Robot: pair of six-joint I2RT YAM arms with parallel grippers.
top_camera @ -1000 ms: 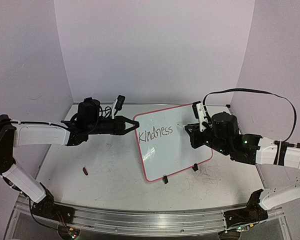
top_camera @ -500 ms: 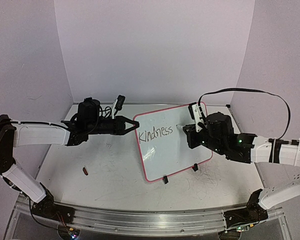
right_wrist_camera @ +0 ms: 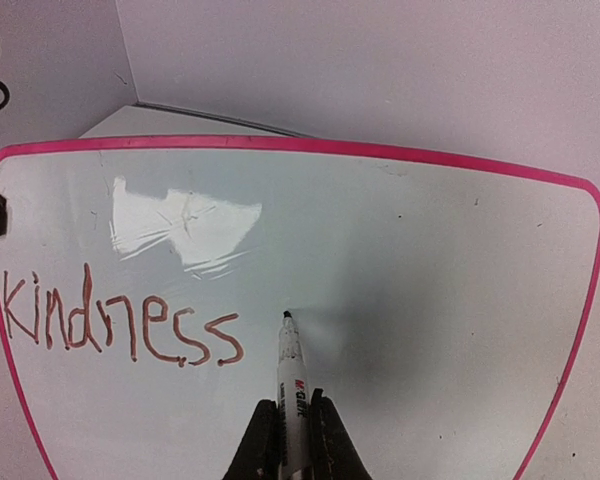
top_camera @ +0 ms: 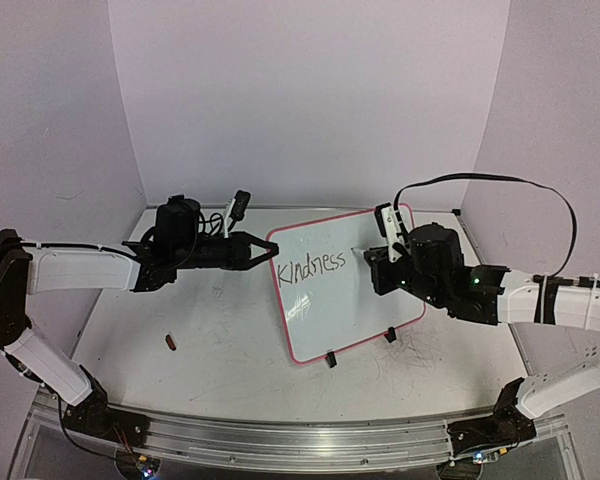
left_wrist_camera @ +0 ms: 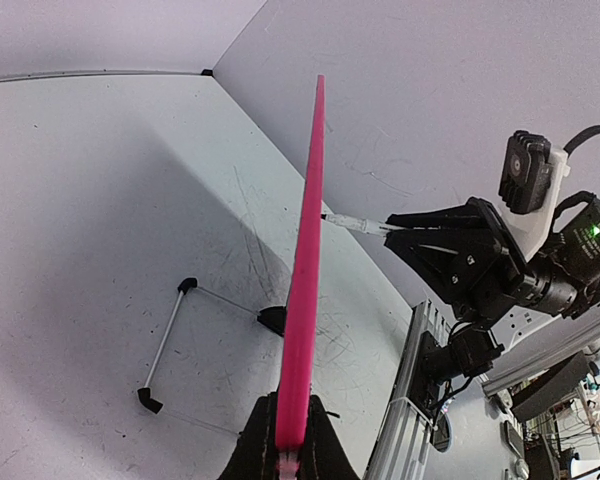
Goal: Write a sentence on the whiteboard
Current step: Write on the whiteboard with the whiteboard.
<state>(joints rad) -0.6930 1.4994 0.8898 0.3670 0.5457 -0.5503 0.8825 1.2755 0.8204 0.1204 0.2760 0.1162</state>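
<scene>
One whiteboard stands propped on the surface, long axis running between my two pincers, bearing one word of the sentence, "Kindness". My left pincer clamps its left rim; my right pincer pinches one marker, tip pointing at the whiteboard just right of that word.

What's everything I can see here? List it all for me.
small white board with pink-red rim: one, white and pink, propped tilted mid-table
handwritten word "Kindness": one, dark, on the board's left half
white-barrelled marker: one, white with black tip, pointing at the board right of the word
small reddish-brown object: one, reddish-brown, front-left on the table; unidentifiable
scuffed white table: one, white, under everything
left gripper: one, black, shut on the board's left edge
right gripper: one, black, shut on the marker
</scene>
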